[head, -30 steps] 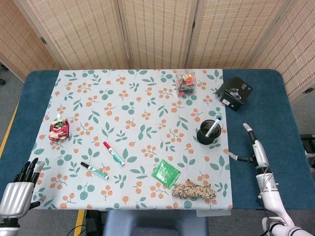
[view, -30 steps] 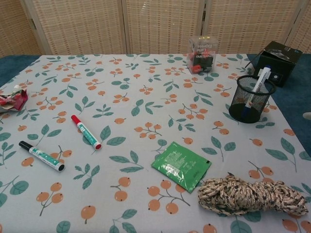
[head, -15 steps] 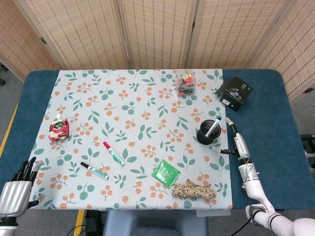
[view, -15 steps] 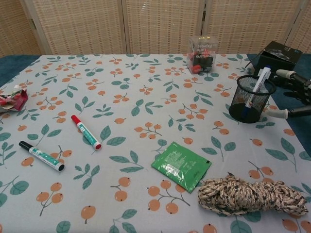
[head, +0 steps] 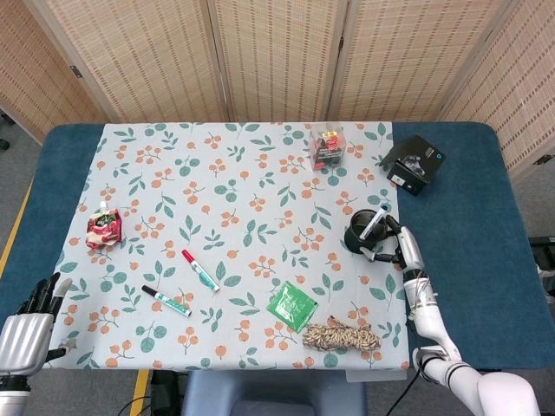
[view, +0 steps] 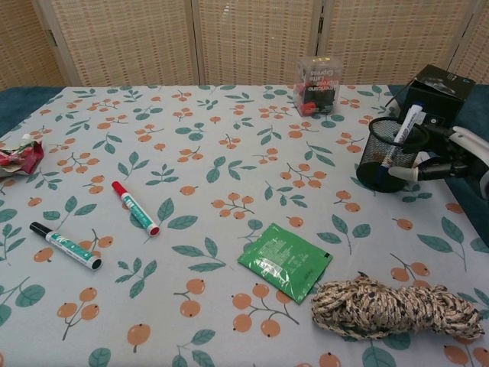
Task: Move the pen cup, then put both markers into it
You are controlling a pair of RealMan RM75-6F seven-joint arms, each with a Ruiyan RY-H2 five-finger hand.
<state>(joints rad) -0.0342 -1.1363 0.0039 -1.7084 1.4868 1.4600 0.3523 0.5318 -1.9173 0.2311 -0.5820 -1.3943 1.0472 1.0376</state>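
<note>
The black mesh pen cup [head: 359, 237] [view: 381, 158] stands at the cloth's right side and leans a little, with a white and blue pen [view: 409, 123] in it. My right hand [head: 405, 253] [view: 463, 151] grips the cup from the right, thumb at its front and fingers [view: 432, 131] behind its rim. The red marker [head: 199, 269] [view: 134, 206] and the black-capped green marker [head: 166, 301] [view: 65, 245] lie flat at the front left. Off the cloth's front left corner, my left hand [head: 31, 324] is open, far from both markers.
A green packet [head: 291, 305] and a rope bundle [head: 343, 336] lie in front of the cup. A clear box [head: 327, 147] and a black box [head: 414, 163] stand at the back right. A red snack pouch [head: 104, 228] is at the left edge.
My right hand has moved left from the blue table edge to the cup and closed around it. The cup has shifted slightly left and tilted. My left hand has barely moved.
</note>
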